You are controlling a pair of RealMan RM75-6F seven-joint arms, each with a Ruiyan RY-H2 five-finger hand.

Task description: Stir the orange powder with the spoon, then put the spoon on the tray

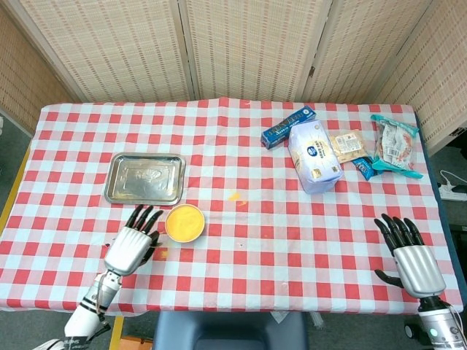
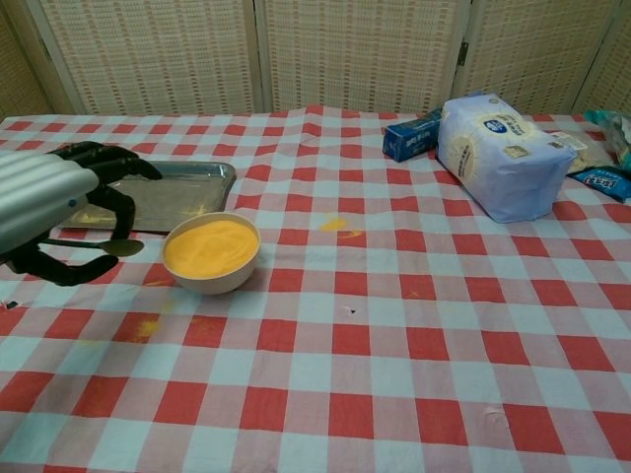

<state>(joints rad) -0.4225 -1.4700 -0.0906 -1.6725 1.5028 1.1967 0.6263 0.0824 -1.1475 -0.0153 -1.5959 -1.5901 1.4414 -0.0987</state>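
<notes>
Orange powder [image 2: 210,246] fills a small cream bowl [image 2: 211,273] that stands on the red and white checked tablecloth [image 1: 255,248], in the left half of the table and near the middle from front to back. Just behind the bowl, toward the left edge, lies a rectangular steel tray [image 1: 144,179] with nothing in it except a few yellow traces. The left hand [image 2: 49,207] hangs just beside the bowl on its left side, and its dark fingers [image 2: 108,163] curl around the thin handle of a spoon [image 2: 116,247]; the small spoon bowl points toward the powder but does not touch it. In the head view the same hand [image 1: 131,246] shows with its fingers pointing to the back of the table, and the spoon is hidden under it. Small spots of spilled powder [image 2: 335,224] lie on the cloth, one near the middle of the table and one in front of the bowl. Toward the back right corner there is a blue carton [image 1: 288,125], a white and blue bag [image 1: 314,155], and some snack packets [image 1: 394,146] near the right edge. The right hand [image 1: 412,257] hovers near the front right corner, palm down, holding nothing, with its fingers straight and a little apart.
</notes>
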